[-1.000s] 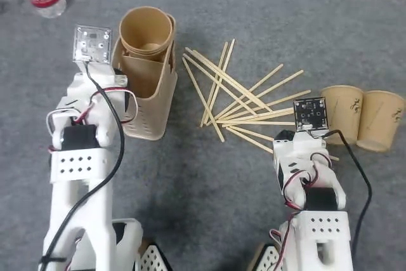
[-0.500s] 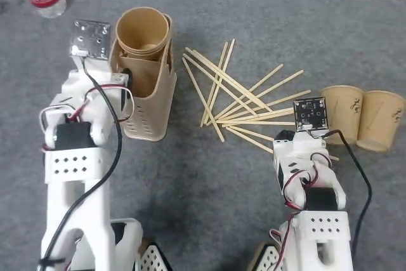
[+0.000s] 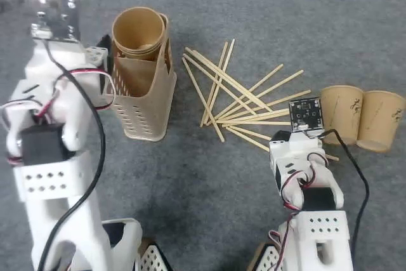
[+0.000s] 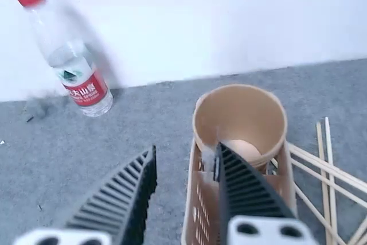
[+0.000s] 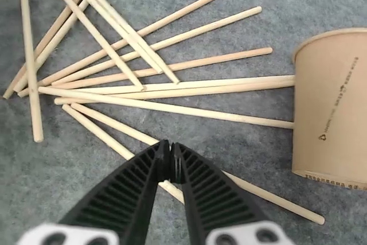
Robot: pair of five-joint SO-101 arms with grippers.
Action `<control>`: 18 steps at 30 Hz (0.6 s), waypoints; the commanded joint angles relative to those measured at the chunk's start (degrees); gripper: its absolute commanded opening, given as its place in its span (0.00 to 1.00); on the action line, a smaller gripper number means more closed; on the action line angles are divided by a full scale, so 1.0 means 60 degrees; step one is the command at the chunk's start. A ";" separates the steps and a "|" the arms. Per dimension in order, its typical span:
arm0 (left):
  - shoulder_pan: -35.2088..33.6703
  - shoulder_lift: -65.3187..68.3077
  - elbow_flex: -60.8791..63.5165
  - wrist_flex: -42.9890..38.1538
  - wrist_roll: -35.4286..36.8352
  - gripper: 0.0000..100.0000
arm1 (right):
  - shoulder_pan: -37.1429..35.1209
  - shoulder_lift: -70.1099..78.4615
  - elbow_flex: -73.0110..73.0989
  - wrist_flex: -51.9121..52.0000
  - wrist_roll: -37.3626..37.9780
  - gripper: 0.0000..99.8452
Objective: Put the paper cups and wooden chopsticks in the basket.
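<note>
Plainly, found the beige slotted plastic basket (image 3: 141, 103) standing upright on the grey bench (image 3: 209, 176), toward its far left part, with a stack of brown paper cups (image 3: 141, 30) nested inside, mouths up. Saw the left pincer (image 4: 184, 152) open, jaws spread, hanging just beside the basket's left wall. Noted the thin wooden chopsticks (image 3: 236, 93) strewn in a crossed heap at mid-bench, right of the basket and apart from it. Spotted the inner tipped paper cup (image 3: 342, 113) and the outer tipped paper cup (image 3: 379, 118) on their sides, touching each other near the right edge. Found the right pincer (image 5: 170, 148) closed on nothing, poised over the heap's near end, near the inner tipped paper cup. Caught a clear plastic bottle with red cap (image 4: 66, 55) at the far left corner, by the white wall (image 4: 229, 15).
</note>
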 commanded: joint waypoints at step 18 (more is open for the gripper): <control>0.0015 -0.2300 -0.1722 0.3663 0.0161 0.15 | 0.0007 0.0007 -0.0059 -0.0139 0.0015 0.01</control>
